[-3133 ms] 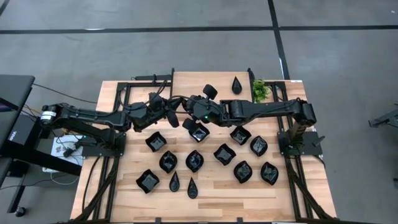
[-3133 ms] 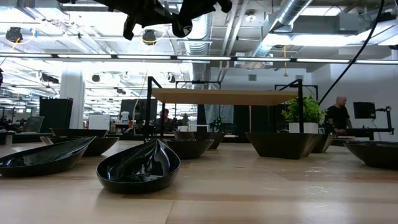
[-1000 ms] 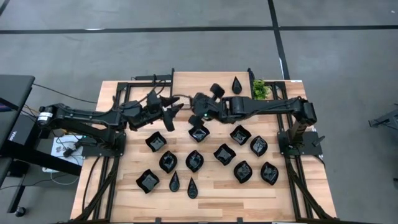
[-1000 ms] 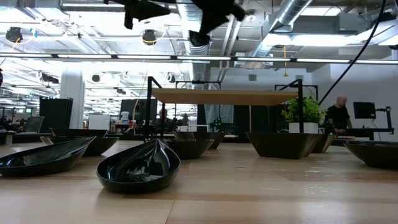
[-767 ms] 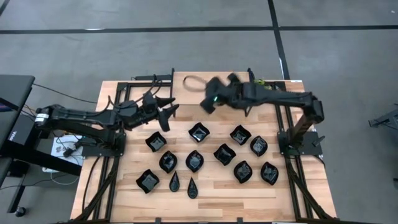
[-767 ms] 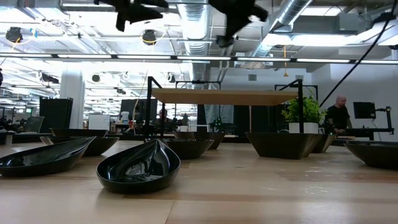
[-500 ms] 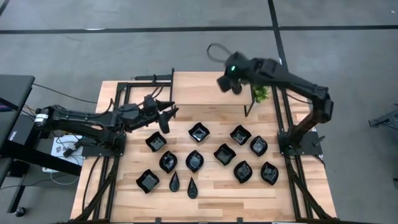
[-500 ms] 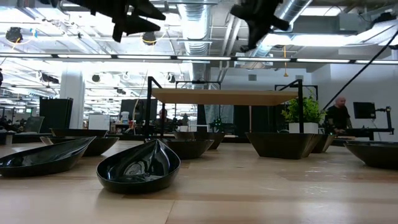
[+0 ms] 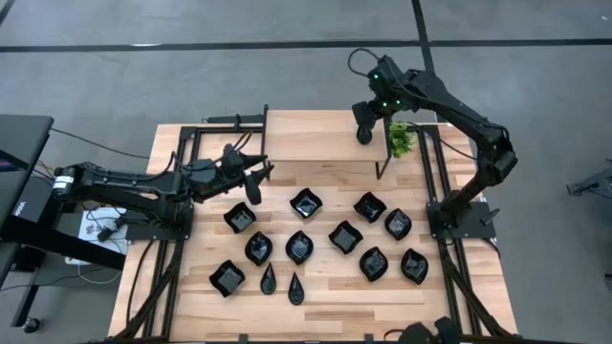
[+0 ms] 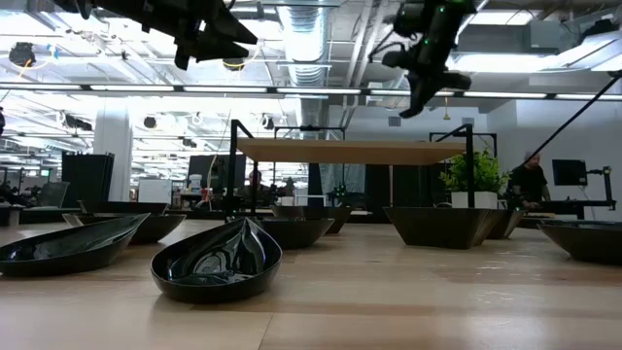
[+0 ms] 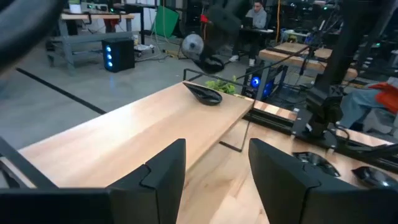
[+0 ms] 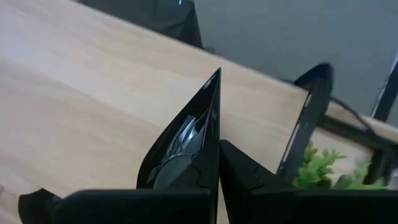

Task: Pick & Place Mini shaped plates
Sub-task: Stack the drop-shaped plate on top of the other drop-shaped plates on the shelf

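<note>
High view shows my right pincer [image 9: 363,122] has swung from the middle of the wooden bench [image 9: 316,296] to its far edge, beside the small green plant [image 9: 399,139]. It hovers empty above a glossy black teardrop plate [image 12: 186,134]. My left pincer [image 9: 251,179], spread wide, has barely moved. The other glossy black mini plates [image 9: 330,236] sit mid-bench. I think picking up the teardrop plate comes next.

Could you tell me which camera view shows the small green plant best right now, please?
The high view shows the small green plant best: its whole leafy top, unobstructed, beside the right gripper. The low view shows it side-on in the distance, the right wrist view only some leaves, and the left wrist view a sliver behind a dish.
</note>
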Controlling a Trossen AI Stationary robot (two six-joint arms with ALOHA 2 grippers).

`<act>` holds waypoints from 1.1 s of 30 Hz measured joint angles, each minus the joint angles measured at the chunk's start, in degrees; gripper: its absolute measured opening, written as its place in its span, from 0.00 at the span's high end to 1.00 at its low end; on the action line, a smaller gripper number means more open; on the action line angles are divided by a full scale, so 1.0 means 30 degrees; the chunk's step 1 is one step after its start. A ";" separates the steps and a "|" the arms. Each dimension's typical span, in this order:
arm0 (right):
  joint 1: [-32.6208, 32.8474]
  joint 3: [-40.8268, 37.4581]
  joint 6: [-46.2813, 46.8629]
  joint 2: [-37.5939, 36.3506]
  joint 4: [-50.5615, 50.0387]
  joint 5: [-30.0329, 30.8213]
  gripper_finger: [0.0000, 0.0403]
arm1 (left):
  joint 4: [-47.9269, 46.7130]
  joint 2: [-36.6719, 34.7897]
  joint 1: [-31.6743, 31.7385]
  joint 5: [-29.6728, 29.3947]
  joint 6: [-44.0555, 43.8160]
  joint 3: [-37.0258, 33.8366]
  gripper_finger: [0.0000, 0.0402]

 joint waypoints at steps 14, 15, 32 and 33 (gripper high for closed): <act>-0.0746 -0.2754 -0.0365 0.0009 0.2187 -0.2085 1.00 | 0.0231 -0.0148 0.1421 0.3000 -0.0378 -0.0862 0.56; -0.0746 -0.2839 -0.0327 0.0009 0.2241 -0.2085 1.00 | 0.0356 -0.0263 0.1421 0.3012 -0.0592 -0.1074 0.56; -0.1010 -0.3777 -0.0091 0.0009 0.3695 -0.2150 1.00 | 0.1064 -0.2698 0.1406 0.3026 -0.0916 -0.2972 0.56; -0.1010 -0.3777 -0.0054 0.0009 0.3674 -0.2157 1.00 | 0.1070 -0.2757 0.1406 0.3015 -0.0916 -0.3045 0.56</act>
